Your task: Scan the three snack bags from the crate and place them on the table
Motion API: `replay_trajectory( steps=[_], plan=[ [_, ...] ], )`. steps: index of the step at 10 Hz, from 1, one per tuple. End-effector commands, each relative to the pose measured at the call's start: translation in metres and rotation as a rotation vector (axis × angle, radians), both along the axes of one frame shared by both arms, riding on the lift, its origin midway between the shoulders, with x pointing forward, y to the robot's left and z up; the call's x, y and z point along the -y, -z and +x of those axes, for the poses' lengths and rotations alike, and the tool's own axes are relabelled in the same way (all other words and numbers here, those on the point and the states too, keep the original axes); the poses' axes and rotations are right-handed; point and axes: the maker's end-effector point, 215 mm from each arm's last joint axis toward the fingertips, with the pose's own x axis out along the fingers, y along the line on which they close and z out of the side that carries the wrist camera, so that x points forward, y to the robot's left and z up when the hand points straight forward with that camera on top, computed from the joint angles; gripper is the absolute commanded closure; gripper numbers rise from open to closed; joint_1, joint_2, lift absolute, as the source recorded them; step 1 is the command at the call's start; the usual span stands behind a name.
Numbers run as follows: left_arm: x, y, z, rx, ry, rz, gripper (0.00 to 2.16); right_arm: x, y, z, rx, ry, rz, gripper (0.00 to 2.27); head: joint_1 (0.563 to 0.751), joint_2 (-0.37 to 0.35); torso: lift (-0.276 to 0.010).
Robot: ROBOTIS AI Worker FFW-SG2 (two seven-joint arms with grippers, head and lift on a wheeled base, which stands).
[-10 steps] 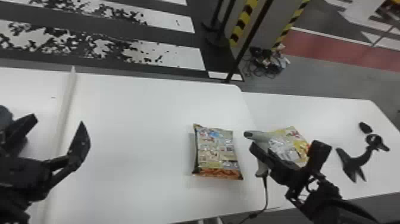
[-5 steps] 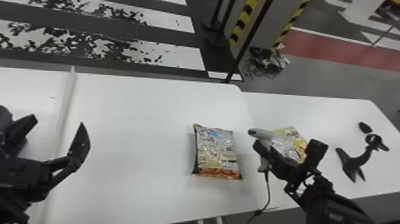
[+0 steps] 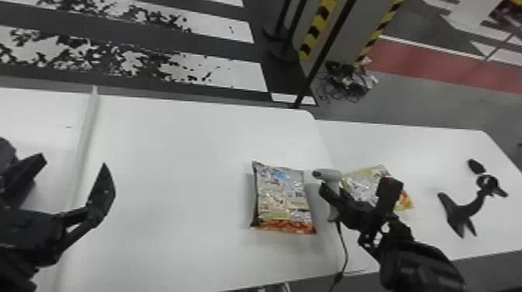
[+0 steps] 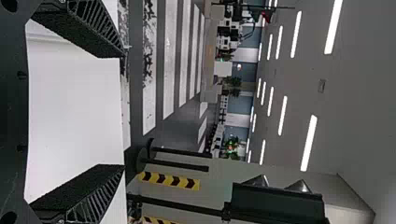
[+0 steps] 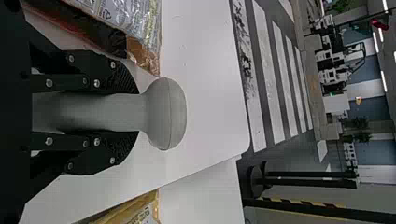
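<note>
Left end effector (image 3: 73, 162) released; the scanner (image 3: 328, 175), clasped by the right end effector (image 5: 135, 112), should be squared to the snack bag (image 3: 281, 198) near the worktop's (image 3: 174, 174) right edge.

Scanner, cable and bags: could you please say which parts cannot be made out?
- Head view: scanner handle, partly behind the right gripper.
- Head view: yellow bag, partly behind that gripper.
- Head view: cable, cut off by bottom edge.
- Right wrist view: silvery bag, cut off by edge.

No lettering can be read on the snack bags (image 3: 281, 194).
</note>
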Motion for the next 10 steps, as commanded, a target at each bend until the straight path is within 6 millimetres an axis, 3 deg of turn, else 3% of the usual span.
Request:
replay_trajectory(
  steps=[1,4,5,6,8,10],
  plan=[
    [-0.002,0.002,-0.001,0.000,-0.004,0.000,0.02,0.009,0.012,0.003,-0.024,-0.003,-0.024,2.24,0.695,-0.350,-0.062],
    [0.002,0.004,0.000,-0.003,0.001,-0.007,0.02,0.028,0.022,-0.002,-0.070,0.006,-0.064,2.13,0.695,-0.350,-0.062],
    [0.004,0.003,0.001,0.002,0.005,-0.008,0.02,0.029,0.022,-0.006,-0.070,0.005,-0.057,1.38,0.695,-0.350,-0.062],
    [0.008,0.003,0.001,0.003,0.013,0.000,0.02,0.026,0.020,-0.010,-0.072,-0.023,-0.043,0.00,0.695,-0.350,-0.062],
    [0.011,0.003,0.002,0.001,0.015,0.000,0.02,0.013,0.007,-0.014,-0.060,-0.051,-0.036,0.01,0.695,-0.350,-0.062],
    [0.011,0.003,0.002,0.004,0.012,-0.001,0.02,-0.008,-0.029,-0.018,-0.005,-0.050,0.029,0.09,0.695,-0.350,-0.062]
  ],
)
